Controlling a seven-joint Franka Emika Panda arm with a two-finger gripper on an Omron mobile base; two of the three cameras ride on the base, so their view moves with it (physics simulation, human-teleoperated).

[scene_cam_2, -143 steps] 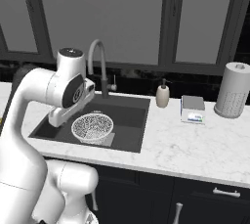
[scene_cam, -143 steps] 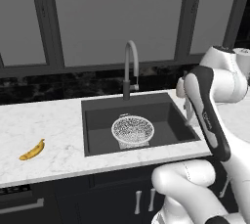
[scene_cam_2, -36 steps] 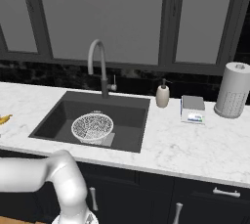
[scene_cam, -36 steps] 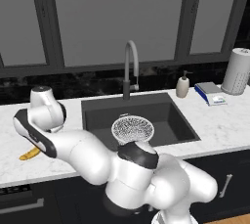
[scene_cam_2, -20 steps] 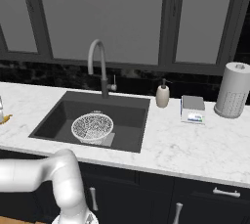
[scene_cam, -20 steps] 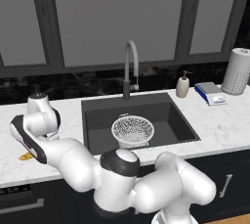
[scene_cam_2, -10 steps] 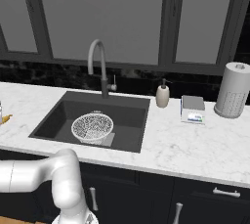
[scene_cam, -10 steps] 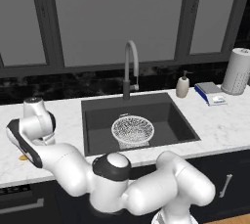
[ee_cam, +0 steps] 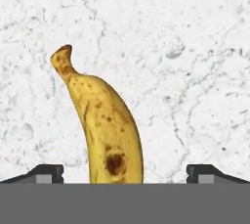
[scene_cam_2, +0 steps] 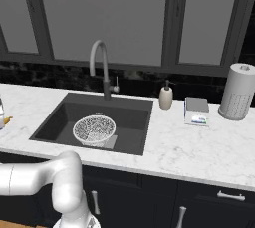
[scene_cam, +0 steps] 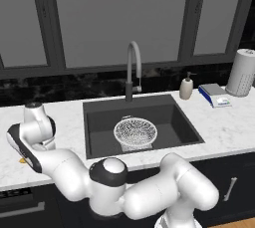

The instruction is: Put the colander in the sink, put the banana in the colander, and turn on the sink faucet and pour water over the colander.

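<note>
Marble table runs under dark windows, sink [scene_cam: 99, 122] set in the middle.

Left base view: colander [scene_cam: 135, 132] already sits in the sink, below the faucet [scene_cam: 132, 70]. No water running. Arm is swung far left and folded down over the table's left end; a sliver of the banana [scene_cam: 22, 161] peeks out beside the arm there, well apart from the sink.

Right base view: same layout. Colander upright on the basin floor, empty. Yellow tip at the far left edge on the table, probably the banana; too small for me to be sure.

Hand view: I'm looking straight down on the banana, lying flat on the marble, stem end away from me, thick body running between the two fingertips [ee_cam: 45, 173]. Tool [ee_cam: 126, 175] is spread wide, one tip on each side of the fruit, not touching it, nothing gripped.

Handling call: light, soft under the skin, a bit slick, curved. I'd pinch across the thick mid-body where it sits now, with modest force so it doesn't bruise or squirt out. Avoid the thin stem end: likely to pivot.
</note>
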